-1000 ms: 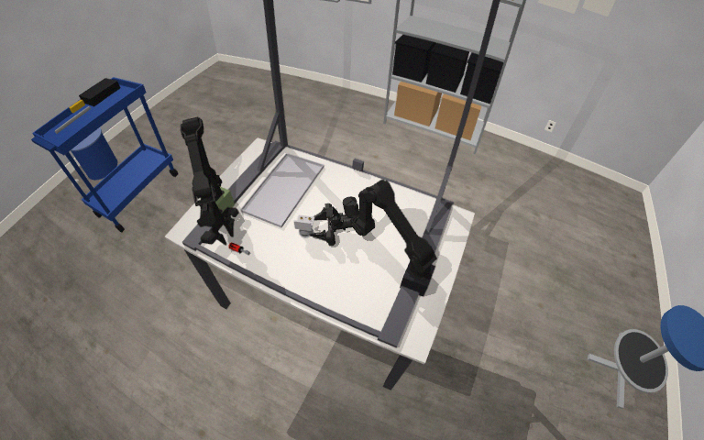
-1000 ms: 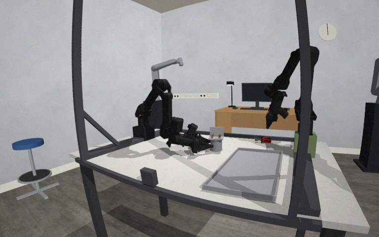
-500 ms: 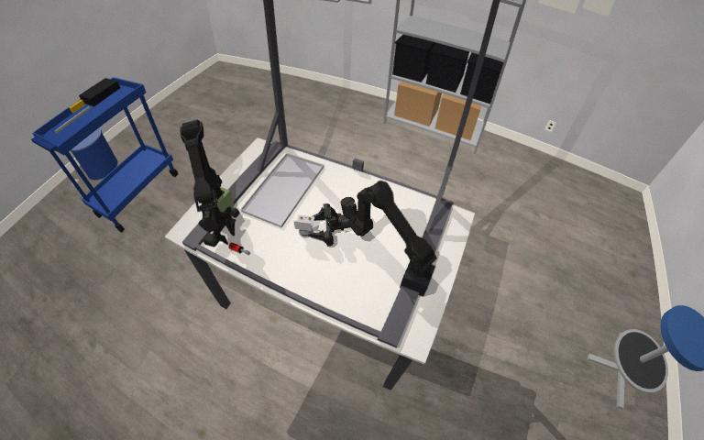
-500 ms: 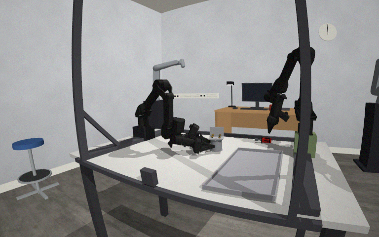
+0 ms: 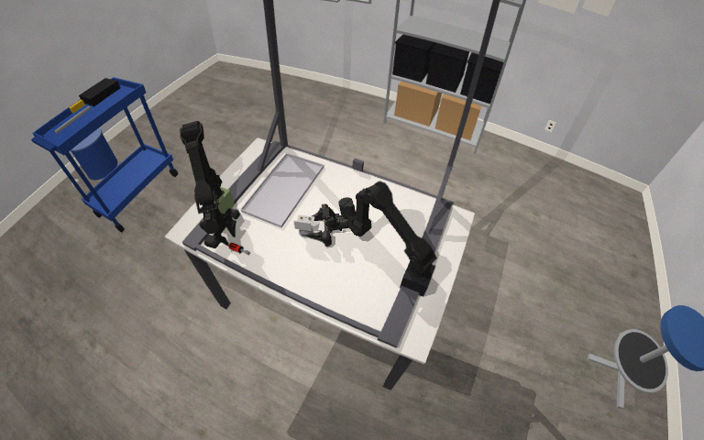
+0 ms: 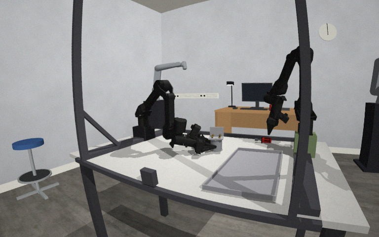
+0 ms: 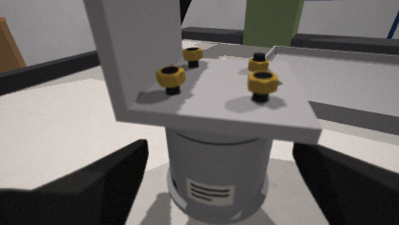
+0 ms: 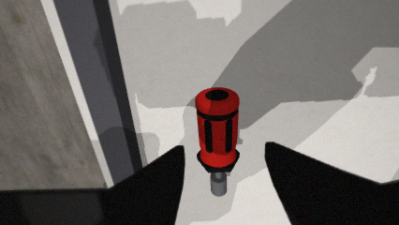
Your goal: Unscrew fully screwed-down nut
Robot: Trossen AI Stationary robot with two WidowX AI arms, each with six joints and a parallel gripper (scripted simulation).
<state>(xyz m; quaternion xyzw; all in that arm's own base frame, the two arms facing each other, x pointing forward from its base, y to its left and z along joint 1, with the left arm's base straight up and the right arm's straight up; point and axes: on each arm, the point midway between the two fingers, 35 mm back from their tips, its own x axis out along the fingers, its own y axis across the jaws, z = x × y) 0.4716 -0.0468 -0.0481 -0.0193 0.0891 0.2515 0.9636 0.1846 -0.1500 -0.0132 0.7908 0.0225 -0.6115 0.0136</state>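
Left to right across the top view, the right gripper (image 5: 231, 238) (image 6: 269, 133) (image 8: 224, 151) hangs above the red nut driver (image 5: 235, 247) (image 6: 266, 140) (image 8: 217, 131), fingers partway apart with nothing between them. The driver lies on the table; its handle looks stiff and fairly light, perhaps slick, so the ribbed middle is the place to grip. Next, the joint module (image 5: 304, 233) (image 6: 217, 145) (image 7: 217, 159) stands upright, bracket (image 5: 302, 225) (image 6: 216, 131) (image 7: 211, 94) on top. It is probably rigid and heavier, yet unfixed — it could twist or tip, so hold the round body low. The low nut (image 7: 258, 64) seems the target: stud showing above it, three others riding high. The left gripper (image 5: 308, 225) (image 6: 212, 142) (image 7: 220, 146) stands wide around the module, not clamped. The module's pale label (image 7: 211, 192) bears dark lines, unreadable; I see no brand.

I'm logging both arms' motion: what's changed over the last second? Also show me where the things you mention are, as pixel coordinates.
The right gripper (image 5: 229, 237) (image 6: 269, 133) (image 8: 224, 151) came down toward the red-handled nut driver (image 5: 236, 247) (image 6: 266, 140) (image 8: 217, 133); the left gripper (image 5: 310, 225) (image 6: 212, 142) (image 7: 220, 146) edged toward the joint module (image 5: 306, 233) (image 6: 218, 146) (image 7: 217, 164). Nothing was grasped or released. The driver stayed lying, the module standing.
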